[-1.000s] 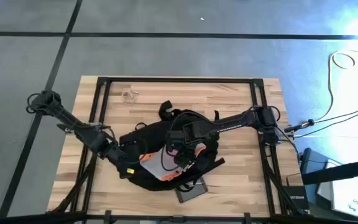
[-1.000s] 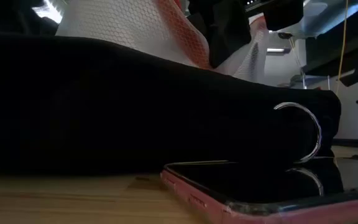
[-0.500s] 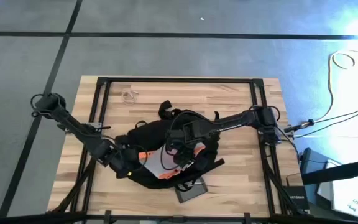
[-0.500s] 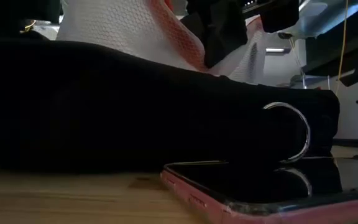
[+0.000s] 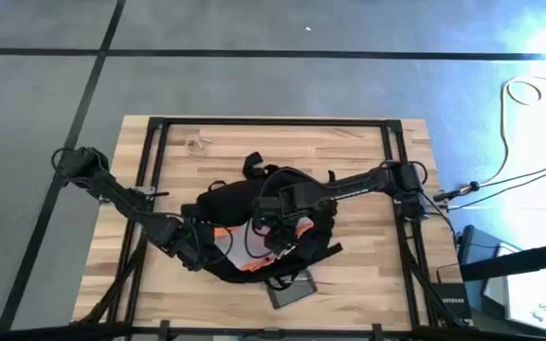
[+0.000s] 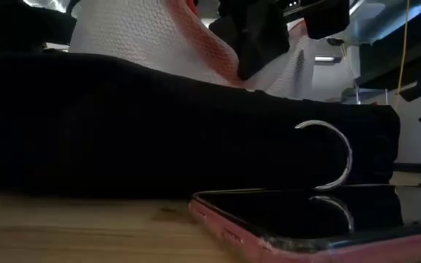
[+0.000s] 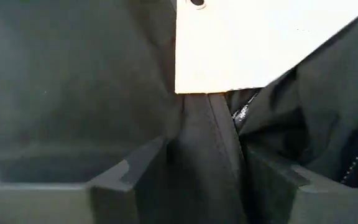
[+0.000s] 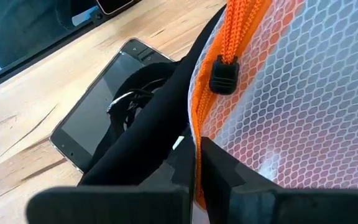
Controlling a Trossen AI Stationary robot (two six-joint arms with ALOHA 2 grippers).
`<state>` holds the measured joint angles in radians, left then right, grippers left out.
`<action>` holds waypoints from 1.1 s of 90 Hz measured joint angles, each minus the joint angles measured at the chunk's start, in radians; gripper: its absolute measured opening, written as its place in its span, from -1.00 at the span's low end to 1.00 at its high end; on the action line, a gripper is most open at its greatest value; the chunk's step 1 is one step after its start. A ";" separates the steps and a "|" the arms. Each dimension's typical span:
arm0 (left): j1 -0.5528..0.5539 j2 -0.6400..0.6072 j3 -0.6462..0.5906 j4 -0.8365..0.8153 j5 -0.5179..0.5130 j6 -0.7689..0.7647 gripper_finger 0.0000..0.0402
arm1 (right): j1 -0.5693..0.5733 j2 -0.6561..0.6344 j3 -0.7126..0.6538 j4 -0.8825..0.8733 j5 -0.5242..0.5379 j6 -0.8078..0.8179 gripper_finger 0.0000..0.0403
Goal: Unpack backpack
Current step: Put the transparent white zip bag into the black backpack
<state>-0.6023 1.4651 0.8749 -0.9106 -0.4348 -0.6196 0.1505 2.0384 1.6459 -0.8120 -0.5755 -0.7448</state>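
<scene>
The large rounded black fabric backpack [image 5: 254,232] lies mid-desk. The white-and-orange mesh pouch [image 5: 246,248] protrudes from its opening directly beneath the right claw [image 5: 275,239], clamped on the pouch edge. The left claw [image 5: 197,256] pinches the backpack's left rim.

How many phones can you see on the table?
1. The phone lies flat on the table at its near edge, right beside the backpack, screen up. Others could be hidden inside the backpack or under it.
</scene>
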 joint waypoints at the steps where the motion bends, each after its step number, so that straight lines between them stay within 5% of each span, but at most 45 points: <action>1: 0.002 0.000 0.000 -0.001 0.000 -0.002 -0.13 | 0.000 0.000 0.000 0.000 0.000 0.000 -1.00; 21: 0.017 0.000 0.005 -0.071 -0.015 -0.052 -0.92 | 0.000 0.000 0.000 0.001 0.000 0.000 -1.00; 49: 0.021 -0.013 0.015 -0.121 -0.060 -0.082 -0.99 | 0.000 0.000 0.000 0.000 -0.001 0.000 -1.00; 74: 0.024 -0.021 0.147 -0.293 -0.225 -0.122 -1.00 | 0.000 0.000 0.000 0.008 -0.004 0.000 -1.00; 99: 0.028 -0.025 0.254 -0.269 -0.280 -0.088 -1.00 | 0.001 0.000 0.000 0.117 0.059 -0.001 -1.00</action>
<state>-0.5743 1.4399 1.1289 -1.1792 -0.7148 -0.7076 0.1516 2.0380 1.6463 -0.6947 -0.5169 -0.7456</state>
